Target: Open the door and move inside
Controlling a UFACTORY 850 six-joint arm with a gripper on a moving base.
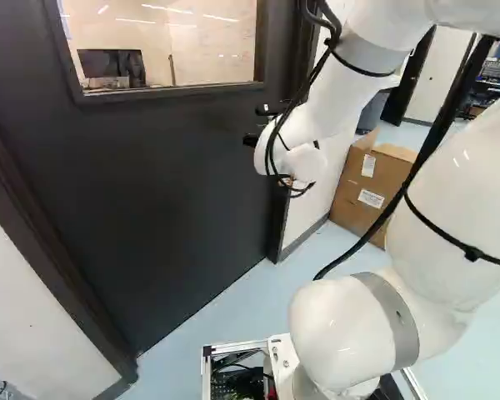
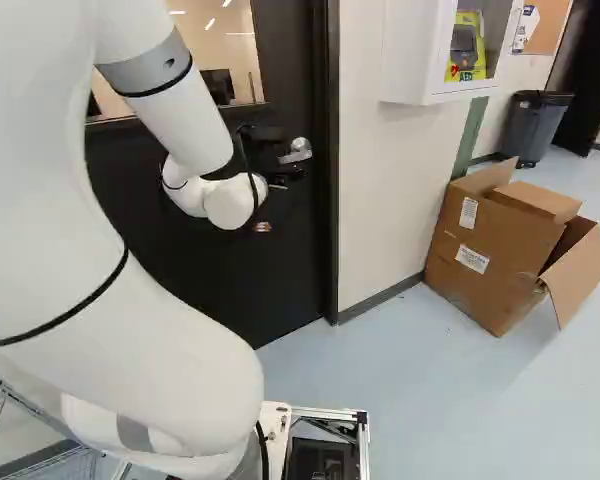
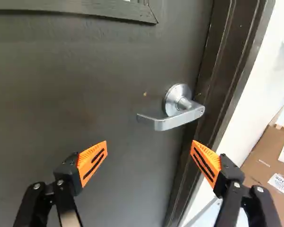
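A lever handle (image 3: 175, 122) of smooth, silvery metal, bent flat and angular from a round plate, stands out from a dark, matte door (image 1: 158, 183), close to the edge beside the frame (image 3: 227, 61) and below the window's (image 1: 171, 42) lower corner. The door sits shut in its frame; dull clear glass shows a black screen (image 1: 108, 67) beyond. Pale wall (image 2: 375, 190) and smooth, light-blue floor (image 2: 430, 410) adjoin it

My glossy white arm (image 1: 317, 108), rounded at its joints and strapped with black cables, reaches out toward the latch side, its far end bent down near the door. My hand (image 1: 255, 125) faces the handle with its fingers spread wide, nothing pinched between their ribbed orange pads (image 3: 92, 161); the lever lies ahead of the gap, nearer the finger on the frame side

Counted at the scene: one door, one handle, one window, two fingers; past the frame, a brown cardboard box (image 2: 480, 265) with raised flaps and two white labels, one dark bin (image 2: 535, 125) and one yellow device (image 2: 467, 45) in a white wall cabinet (image 2: 412, 60)
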